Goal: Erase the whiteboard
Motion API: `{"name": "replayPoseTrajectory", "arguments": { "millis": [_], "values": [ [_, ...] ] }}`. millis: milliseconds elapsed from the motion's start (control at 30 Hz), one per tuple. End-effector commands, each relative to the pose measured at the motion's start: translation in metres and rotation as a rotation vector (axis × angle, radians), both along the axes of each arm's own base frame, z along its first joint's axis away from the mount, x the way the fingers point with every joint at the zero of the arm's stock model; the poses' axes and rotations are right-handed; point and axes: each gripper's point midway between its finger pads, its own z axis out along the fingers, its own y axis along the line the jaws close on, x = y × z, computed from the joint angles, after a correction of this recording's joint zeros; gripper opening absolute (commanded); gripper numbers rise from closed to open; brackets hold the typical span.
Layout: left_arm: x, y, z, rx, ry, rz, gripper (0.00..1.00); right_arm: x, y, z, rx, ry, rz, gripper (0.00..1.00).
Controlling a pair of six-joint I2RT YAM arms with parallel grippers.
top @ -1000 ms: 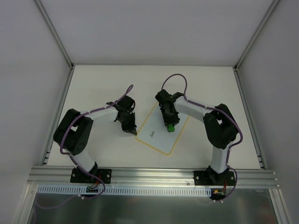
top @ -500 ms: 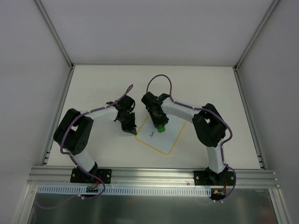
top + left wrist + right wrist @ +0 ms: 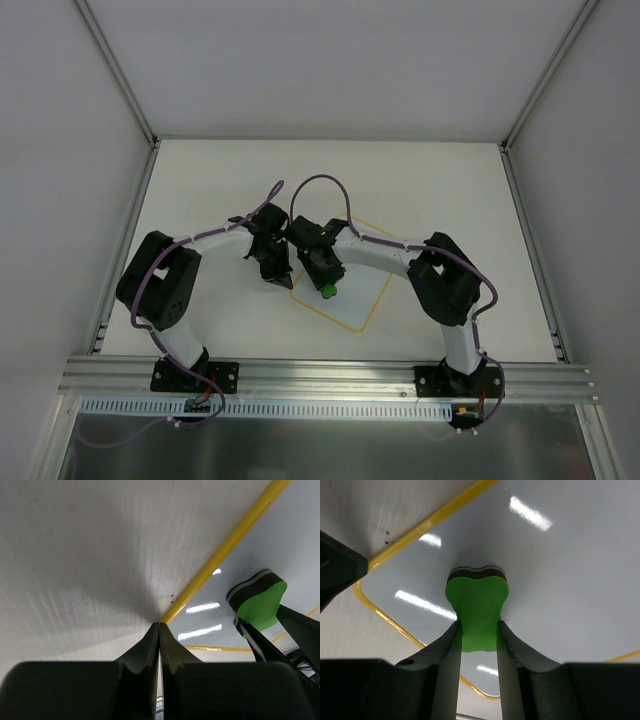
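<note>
The whiteboard (image 3: pixel 362 288), white with a yellow border, lies tilted on the table centre. My right gripper (image 3: pixel 327 286) is shut on the green eraser (image 3: pixel 328 291) and presses it on the board's near-left part; the eraser (image 3: pixel 476 607) shows squeezed between my fingers on the glossy board (image 3: pixel 560 570). My left gripper (image 3: pixel 281 281) is shut and empty, its tips pressing the board's left yellow edge (image 3: pixel 220 555). The eraser (image 3: pixel 260 602) also shows in the left wrist view. No handwriting is visible on the board.
The cream table (image 3: pixel 440 180) is bounded by white walls and metal posts. A metal rail (image 3: pixel 330 375) runs along the near edge by the arm bases. Purple cables loop above both wrists.
My right gripper has swept the eraser from the board's middle toward its near-left corner, over the spot where the black writing was. The left gripper has stayed at the board's left edge.
</note>
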Motion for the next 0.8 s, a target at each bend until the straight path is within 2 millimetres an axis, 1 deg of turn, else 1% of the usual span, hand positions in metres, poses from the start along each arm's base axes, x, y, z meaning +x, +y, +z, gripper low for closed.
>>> {"name": "replayPoseTrajectory", "arguments": {
  "millis": [0, 67, 100, 167, 200, 267, 300, 333, 433, 500, 567, 600, 633, 667, 700, 733, 767],
  "values": [
    [0.008, 0.014, -0.017, 0.082, -0.016, 0.044, 0.0, -0.045, -0.02, -0.032, -0.073, 0.152, -0.015, 0.0],
    [0.009, 0.017, -0.018, 0.089, -0.017, 0.055, 0.0, -0.049, -0.035, -0.033, -0.112, 0.154, -0.031, 0.0],
    [0.009, 0.018, -0.018, 0.09, -0.016, 0.059, 0.0, -0.048, -0.04, -0.032, -0.125, 0.144, -0.04, 0.0],
    [0.01, 0.02, -0.017, 0.091, -0.019, 0.066, 0.0, -0.049, -0.05, -0.027, -0.143, 0.134, -0.053, 0.0],
    [0.011, 0.021, -0.017, 0.092, -0.022, 0.066, 0.0, -0.05, -0.06, -0.029, -0.173, 0.128, -0.06, 0.0],
    [0.011, 0.022, -0.017, 0.093, -0.021, 0.066, 0.0, -0.05, -0.074, -0.023, -0.201, 0.117, -0.085, 0.0],
    [0.01, 0.022, -0.017, 0.093, -0.021, 0.066, 0.0, -0.05, -0.084, -0.024, -0.228, 0.109, -0.101, 0.0],
    [0.011, 0.022, -0.017, 0.092, -0.024, 0.068, 0.0, -0.047, -0.092, -0.02, -0.238, 0.101, -0.131, 0.0],
    [0.013, 0.021, -0.014, 0.084, -0.032, 0.058, 0.0, -0.041, -0.103, -0.016, -0.253, 0.079, -0.167, 0.0],
    [0.015, 0.019, -0.01, 0.075, -0.044, 0.051, 0.0, -0.038, -0.1, -0.012, -0.236, 0.071, -0.179, 0.0],
    [0.017, 0.016, 0.001, 0.052, -0.075, 0.04, 0.0, -0.032, -0.092, -0.007, -0.212, 0.058, -0.178, 0.0],
    [0.016, 0.016, 0.004, 0.045, -0.084, 0.035, 0.02, -0.03, -0.088, -0.008, -0.205, 0.057, -0.18, 0.0],
    [0.017, 0.013, 0.012, 0.027, -0.102, 0.032, 0.15, -0.028, -0.085, -0.007, -0.197, 0.055, -0.184, 0.0],
    [0.015, 0.01, 0.014, 0.015, -0.104, 0.023, 0.2, -0.021, -0.077, -0.004, -0.175, 0.04, -0.188, 0.0],
    [0.012, 0.01, 0.015, 0.012, -0.104, 0.019, 0.24, -0.019, -0.073, -0.007, -0.173, 0.043, -0.196, 0.0],
    [0.009, 0.005, 0.018, 0.004, -0.111, 0.002, 0.3, -0.016, -0.069, -0.008, -0.16, 0.039, -0.203, 0.0],
    [0.006, 0.004, 0.018, 0.005, -0.11, -0.006, 0.32, -0.013, -0.065, -0.009, -0.147, 0.041, -0.212, 0.0]
  ]
}}
